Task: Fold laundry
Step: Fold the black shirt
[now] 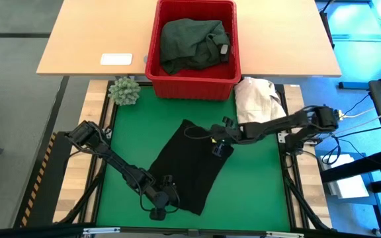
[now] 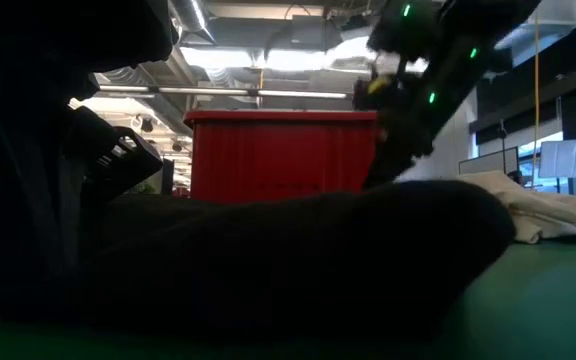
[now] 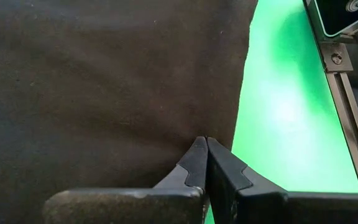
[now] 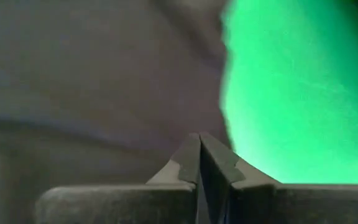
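A black garment point(image 1: 192, 163) lies spread flat at the middle of the green mat point(image 1: 256, 185), tilted like a diamond. The left gripper point(image 1: 166, 198) sits at the garment's seven o'clock edge, fingers pressed together on the cloth's border. The right gripper point(image 1: 218, 141) is at the garment's two o'clock corner, fingers likewise pinched closed at the cloth edge. At twelve o'clock from the mat, a red basket point(image 1: 194, 82) on the wooden table point(image 1: 91, 39) holds a dark green garment point(image 1: 192, 43). A cream-white cloth heap point(image 1: 258, 99) lies at two o'clock, just beside the basket. A small green plant point(image 1: 124, 91) stands at ten o'clock.
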You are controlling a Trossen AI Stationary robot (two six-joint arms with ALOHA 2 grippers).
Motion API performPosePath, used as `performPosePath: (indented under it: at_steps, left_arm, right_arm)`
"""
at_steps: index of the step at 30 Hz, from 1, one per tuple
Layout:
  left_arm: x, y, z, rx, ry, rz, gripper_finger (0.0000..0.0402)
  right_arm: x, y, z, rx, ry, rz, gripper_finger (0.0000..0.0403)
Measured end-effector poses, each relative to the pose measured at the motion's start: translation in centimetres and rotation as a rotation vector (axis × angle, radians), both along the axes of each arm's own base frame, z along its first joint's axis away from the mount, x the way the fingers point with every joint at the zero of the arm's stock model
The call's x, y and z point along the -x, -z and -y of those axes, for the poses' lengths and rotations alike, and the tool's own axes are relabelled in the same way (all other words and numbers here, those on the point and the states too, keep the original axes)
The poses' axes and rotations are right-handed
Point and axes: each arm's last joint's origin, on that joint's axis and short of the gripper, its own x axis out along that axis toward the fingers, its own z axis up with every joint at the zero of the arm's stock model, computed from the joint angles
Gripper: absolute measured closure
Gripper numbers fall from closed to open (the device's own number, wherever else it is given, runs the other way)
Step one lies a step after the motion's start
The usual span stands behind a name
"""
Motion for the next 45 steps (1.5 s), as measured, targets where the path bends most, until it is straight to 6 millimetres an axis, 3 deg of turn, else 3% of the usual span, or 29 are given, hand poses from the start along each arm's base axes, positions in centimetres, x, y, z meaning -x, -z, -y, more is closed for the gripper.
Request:
performPosePath:
  at_steps: [5, 12, 18, 27, 31, 36, 41, 45]
  left_arm:
    - [-0.1, 0.0, -0.2, -0.012, 0.008, 0.006, 0.0401]
    - [-0.3, -0.4, -0.7, -0.028, 0.020, 0.017, 0.0401]
    - [-0.6, -1.5, -1.4, -0.075, 0.016, 0.068, 0.0401]
    - [-1.2, -2.5, -2.5, -0.113, -0.034, 0.126, 0.0401]
    - [-1.3, -2.5, -2.7, -0.111, -0.035, 0.124, 0.0401]
    - [-1.4, -2.6, -2.7, -0.132, -0.006, 0.134, 0.0401]
    - [-1.8, -2.6, -3.4, -0.138, -0.021, 0.136, 0.0401]
    - [-1.9, -2.6, -3.6, -0.134, -0.023, 0.134, 0.0401]
  right_arm:
    - [0.3, -2.6, -4.1, -0.011, -0.139, 0.112, 0.0393]
    - [1.2, -3.2, -12.2, -0.077, -0.388, 0.271, 0.0393]
    - [2.6, -1.8, -17.2, -0.269, -0.388, 0.298, 0.0393]
    - [3.3, 3.4, -23.6, -0.516, -0.408, 0.357, 0.0393]
    - [3.2, 5.4, -26.0, -0.591, -0.435, 0.402, 0.0381]
    - [1.4, 6.8, -28.6, -0.586, -0.446, 0.389, 0.0316]
    - [-0.7, 6.9, -28.7, -0.499, -0.379, 0.347, 0.0243]
    - [-1.5, 6.8, -28.2, -0.446, -0.335, 0.318, 0.0210]
